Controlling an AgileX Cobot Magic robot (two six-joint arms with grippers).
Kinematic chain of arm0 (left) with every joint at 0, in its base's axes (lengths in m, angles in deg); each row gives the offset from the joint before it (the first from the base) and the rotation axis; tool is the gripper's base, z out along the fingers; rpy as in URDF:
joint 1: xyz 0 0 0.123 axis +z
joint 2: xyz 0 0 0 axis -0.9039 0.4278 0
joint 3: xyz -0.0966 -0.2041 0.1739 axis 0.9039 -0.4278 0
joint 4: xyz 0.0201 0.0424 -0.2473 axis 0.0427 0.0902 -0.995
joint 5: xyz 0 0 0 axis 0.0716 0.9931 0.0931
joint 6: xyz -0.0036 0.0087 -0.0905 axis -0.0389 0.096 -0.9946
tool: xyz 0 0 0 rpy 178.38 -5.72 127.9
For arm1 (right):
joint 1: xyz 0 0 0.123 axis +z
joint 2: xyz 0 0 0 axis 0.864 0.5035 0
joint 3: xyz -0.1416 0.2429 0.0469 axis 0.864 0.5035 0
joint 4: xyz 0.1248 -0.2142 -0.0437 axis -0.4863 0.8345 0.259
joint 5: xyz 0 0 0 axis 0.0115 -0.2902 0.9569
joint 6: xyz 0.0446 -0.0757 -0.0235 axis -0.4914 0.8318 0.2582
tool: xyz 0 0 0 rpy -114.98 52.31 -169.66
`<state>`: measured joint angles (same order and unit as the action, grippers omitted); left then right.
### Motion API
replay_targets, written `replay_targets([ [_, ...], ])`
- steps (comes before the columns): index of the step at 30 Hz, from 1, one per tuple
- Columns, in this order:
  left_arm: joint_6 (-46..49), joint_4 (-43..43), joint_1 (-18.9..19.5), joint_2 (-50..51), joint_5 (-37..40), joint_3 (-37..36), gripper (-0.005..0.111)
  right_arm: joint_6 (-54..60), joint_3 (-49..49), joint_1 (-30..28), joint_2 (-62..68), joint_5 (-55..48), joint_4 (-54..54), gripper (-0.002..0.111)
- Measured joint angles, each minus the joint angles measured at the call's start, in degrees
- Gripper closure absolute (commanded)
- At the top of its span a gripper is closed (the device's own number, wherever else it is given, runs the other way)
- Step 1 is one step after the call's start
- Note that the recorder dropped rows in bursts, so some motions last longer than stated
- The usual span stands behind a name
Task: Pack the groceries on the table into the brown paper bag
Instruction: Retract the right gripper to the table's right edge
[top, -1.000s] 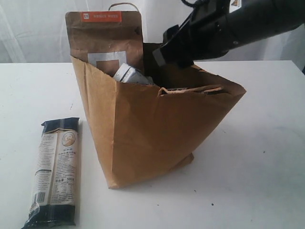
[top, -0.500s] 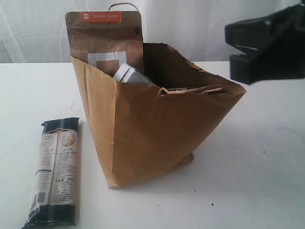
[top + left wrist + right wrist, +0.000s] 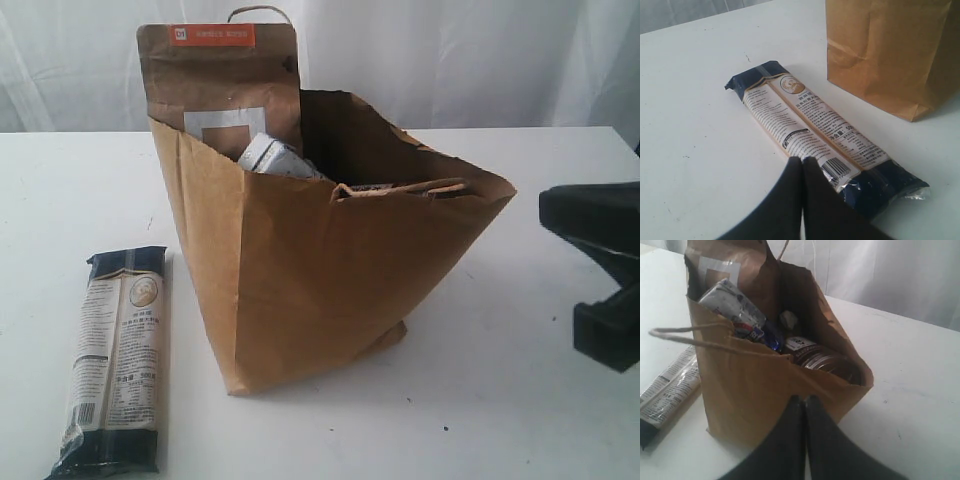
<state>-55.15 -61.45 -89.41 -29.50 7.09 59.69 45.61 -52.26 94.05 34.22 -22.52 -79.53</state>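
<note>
Long dark-blue noodle packet (image 3: 815,135) lies flat on the table (image 3: 700,100) at the tips of the left gripper (image 3: 802,160), whose jaws are pressed together, empty. The right gripper (image 3: 801,398), likewise closed on nothing, faces the brown paper bag (image 3: 760,385). Its wrist view looks deeper inside, showing a small white-blue packet (image 3: 730,305) and a jar (image 3: 822,362); the exterior view alone shows the orange label topping the brown windowed pouch (image 3: 220,85).

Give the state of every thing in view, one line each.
brown paper bag: upright, mouth open.
noodle packet: flat on table, outside bag.
pouch: standing in bag, top protruding.
white-blue packet: tilted inside bag.
jar: inside bag.
left gripper: shut, empty.
right gripper: shut, empty.
</note>
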Motion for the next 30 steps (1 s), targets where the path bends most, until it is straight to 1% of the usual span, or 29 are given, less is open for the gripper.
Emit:
replay_targets([
  [7,0.00,0.00,0.00,0.00,0.00,0.00,0.107,-0.05,10.93,0.00,-1.09,15.12,0.00,0.108],
  [11,0.00,0.00,0.00,0.00,0.00,0.00,0.107,-0.05,17.31,0.00,-2.51,19.39,0.00,0.108],
  [17,0.00,0.00,0.00,0.00,0.00,0.00,0.107,-0.05,25.70,-1.15,-10.00,20.14,0.00,0.108],
  [25,0.00,0.00,0.00,0.00,0.00,0.00,0.107,-0.05,33.43,-6.80,-20.80,20.55,0.00,0.108],
  [26,0.00,0.00,0.00,0.00,0.00,0.00,0.107,-0.05,33.56,-7.78,-22.91,19.03,0.00,0.108],
  [30,0.00,0.00,0.00,0.00,0.00,0.00,0.107,-0.67,33.56,-8.33,-26.65,13.52,0.00,0.108],
])
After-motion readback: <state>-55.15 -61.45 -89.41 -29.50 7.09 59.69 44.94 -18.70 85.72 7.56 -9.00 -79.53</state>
